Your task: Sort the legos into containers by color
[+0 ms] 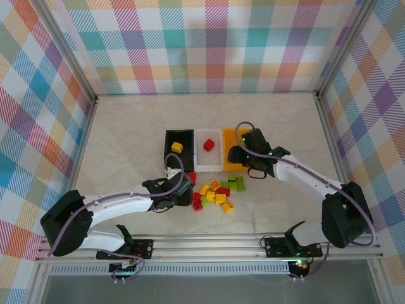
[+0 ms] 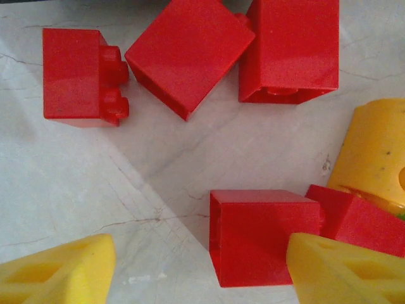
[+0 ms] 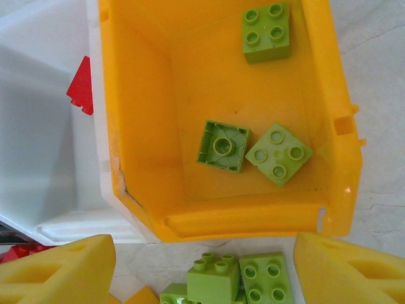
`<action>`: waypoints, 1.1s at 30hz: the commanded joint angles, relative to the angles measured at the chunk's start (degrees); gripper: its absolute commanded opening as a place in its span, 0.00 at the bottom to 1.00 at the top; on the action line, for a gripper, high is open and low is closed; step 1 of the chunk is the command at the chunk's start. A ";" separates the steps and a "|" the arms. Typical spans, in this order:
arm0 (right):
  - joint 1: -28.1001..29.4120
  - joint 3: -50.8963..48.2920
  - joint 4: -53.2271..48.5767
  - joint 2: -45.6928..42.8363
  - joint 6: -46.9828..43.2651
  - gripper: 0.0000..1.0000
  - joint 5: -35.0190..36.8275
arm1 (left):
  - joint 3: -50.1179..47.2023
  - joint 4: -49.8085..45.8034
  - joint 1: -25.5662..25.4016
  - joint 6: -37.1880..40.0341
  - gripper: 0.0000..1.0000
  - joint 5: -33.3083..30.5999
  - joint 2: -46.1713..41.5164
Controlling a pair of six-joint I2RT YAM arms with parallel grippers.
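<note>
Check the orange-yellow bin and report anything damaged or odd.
The orange-yellow bin has a dark crack-like line at its lower left corner in the right wrist view, where the rim looks chipped. Inside it, one lime green brick lies upside down, hollow side up. Nothing else stands out.

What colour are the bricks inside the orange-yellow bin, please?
The bricks are lime green; the right wrist view shows them best.

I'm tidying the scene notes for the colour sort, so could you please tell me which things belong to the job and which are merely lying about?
Belong to the job:
- loose red, yellow and green bricks
- black bin
- white bin
- orange bin
- green bricks already inside it

Merely there:
- table
- plaid walls
- metal rail
</note>
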 commanded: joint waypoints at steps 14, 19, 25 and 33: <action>0.02 -2.72 2.29 -3.59 2.10 0.75 -0.49 | 1.37 -11.94 2.19 0.35 0.78 -2.85 -11.42; -0.02 -3.25 2.03 -4.29 2.02 0.75 -0.01 | 2.06 -4.97 1.09 2.34 0.90 -0.33 -5.30; -0.04 -4.23 1.65 -5.36 2.10 0.76 0.63 | 1.54 -0.14 1.03 2.44 0.82 -0.66 4.17; -0.02 -4.92 1.76 -5.63 2.78 0.76 0.83 | -0.64 0.93 1.01 2.45 0.60 -2.11 4.23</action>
